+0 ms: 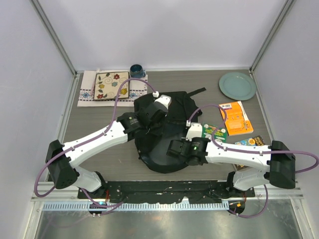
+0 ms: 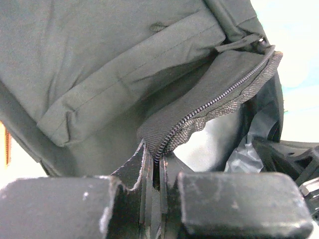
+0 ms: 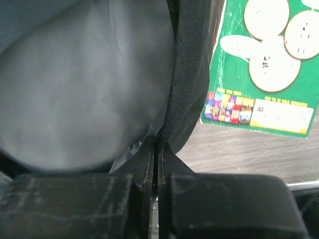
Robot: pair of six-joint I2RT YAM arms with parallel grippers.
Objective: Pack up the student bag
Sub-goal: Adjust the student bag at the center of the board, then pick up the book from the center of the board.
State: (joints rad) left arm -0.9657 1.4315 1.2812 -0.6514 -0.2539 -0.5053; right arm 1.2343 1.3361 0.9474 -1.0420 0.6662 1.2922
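Left of the student bag (image 1: 172, 128) the worktop (image 1: 97, 118) lies bare out to the side wall, crossed only by the left arm (image 1: 94, 142). Behind the bag on the left, an embroidered cloth (image 1: 88, 92) carrying a patterned tile (image 1: 111, 85) and a blue mug (image 1: 137, 71) block the way. Behind it on the right sits a green plate (image 1: 237, 85), with bare worktop between mug and plate. Right of the bag an orange book (image 1: 235, 117) and a green book (image 1: 215, 132) crowd in, the green one just beside the bag's rim, and the right arm (image 1: 239, 154) stretches across there. On the bag, the left gripper (image 2: 155, 186) and right gripper (image 3: 155, 164) each have jaws pinched on the zip edge. Past each edge the bag's mouth shows pale lining.
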